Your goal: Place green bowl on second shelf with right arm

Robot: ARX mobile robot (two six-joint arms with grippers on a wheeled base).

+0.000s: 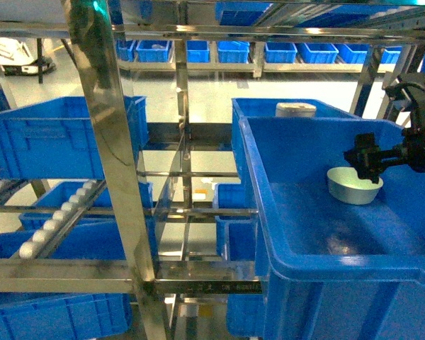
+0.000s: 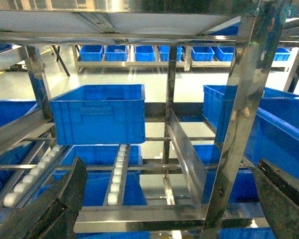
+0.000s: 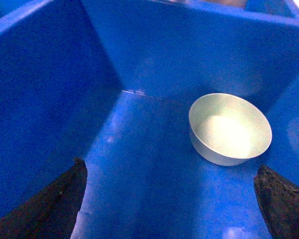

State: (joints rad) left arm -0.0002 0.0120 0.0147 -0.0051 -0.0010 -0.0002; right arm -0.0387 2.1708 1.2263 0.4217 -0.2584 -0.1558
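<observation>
Head view: shiny stainless-steel rack (image 1: 120, 177), and on its second shelf (image 1: 205, 282) a big deep blue plastic crate (image 1: 319, 283). Upright on the crate floor sits the small pale mint-green bowl (image 1: 354, 185). Right arm's black gripper (image 1: 368, 157) hangs just above its rim, jaws spread, nothing held. Left gripper (image 2: 169, 199) spread wide too, facing the rack.
</observation>
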